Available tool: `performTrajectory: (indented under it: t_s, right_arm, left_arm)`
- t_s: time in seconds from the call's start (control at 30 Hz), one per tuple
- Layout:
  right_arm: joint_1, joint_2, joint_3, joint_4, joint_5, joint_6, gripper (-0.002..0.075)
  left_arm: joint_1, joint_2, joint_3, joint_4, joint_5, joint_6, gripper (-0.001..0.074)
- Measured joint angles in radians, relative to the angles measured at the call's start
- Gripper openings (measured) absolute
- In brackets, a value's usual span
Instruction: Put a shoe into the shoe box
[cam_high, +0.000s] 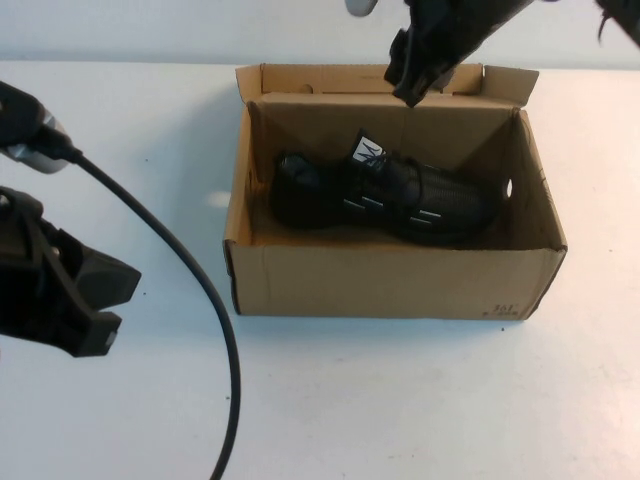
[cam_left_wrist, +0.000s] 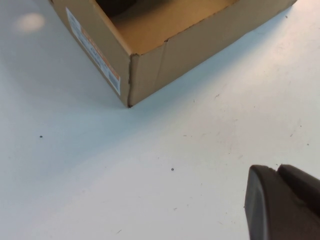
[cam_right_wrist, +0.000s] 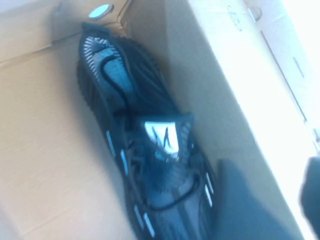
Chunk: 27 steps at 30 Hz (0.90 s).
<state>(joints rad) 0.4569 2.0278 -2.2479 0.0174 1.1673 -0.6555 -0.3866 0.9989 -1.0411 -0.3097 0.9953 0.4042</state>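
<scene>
The black knit shoe (cam_high: 385, 200) lies on its sole inside the brown cardboard shoe box (cam_high: 390, 280), toe toward the box's right end, white-marked tongue tag up. My right gripper (cam_high: 412, 85) hangs above the box's back wall, open and empty, clear of the shoe. In the right wrist view the shoe (cam_right_wrist: 150, 150) lies along the box's inner wall (cam_right_wrist: 215, 75), with my right gripper (cam_right_wrist: 277, 200) above that wall. My left gripper (cam_high: 105, 310) is shut and empty, high over the table left of the box. The left wrist view shows it (cam_left_wrist: 280, 172) short of the box's corner (cam_left_wrist: 150, 65).
A black cable (cam_high: 200, 290) runs from the left arm across the white table to the front edge, just left of the box. The box's flaps stand upright at the back. A printed label (cam_left_wrist: 95, 50) is on the box's left end.
</scene>
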Motion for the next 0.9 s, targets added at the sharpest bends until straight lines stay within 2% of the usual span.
performTrajectory:
  t_s: [0.13, 0.23, 0.37, 0.63, 0.73, 0.9]
  right_arm:
    - [-0.006, -0.024, -0.003, 0.002, 0.065, 0.016, 0.0075]
    - [-0.024, -0.025, -0.003, 0.012, 0.084, 0.058, 0.0011]
    - [-0.079, -0.040, -0.003, 0.091, 0.091, 0.101, -0.0009]
    - [-0.256, -0.183, -0.003, 0.519, 0.094, 0.148, -0.0015]
    - [-0.290, -0.264, -0.003, 0.537, 0.094, 0.168, -0.0015]
    - [-0.294, -0.397, 0.011, 0.516, 0.096, 0.193, -0.0016]
  left_arm:
    - [0.000, -0.007, 0.000, 0.000, 0.002, 0.006, 0.0001]
    - [0.000, -0.029, 0.000, 0.000, 0.002, 0.030, 0.0001]
    - [0.000, -0.098, 0.000, 0.012, 0.006, 0.108, 0.0001]
    - [0.000, -0.295, 0.000, 0.061, 0.007, 0.211, 0.0001]
    - [0.000, -0.352, 0.000, 0.097, 0.008, 0.165, 0.0001]
    - [0.000, -0.383, 0.000, 0.175, 0.008, -0.017, 0.0001]
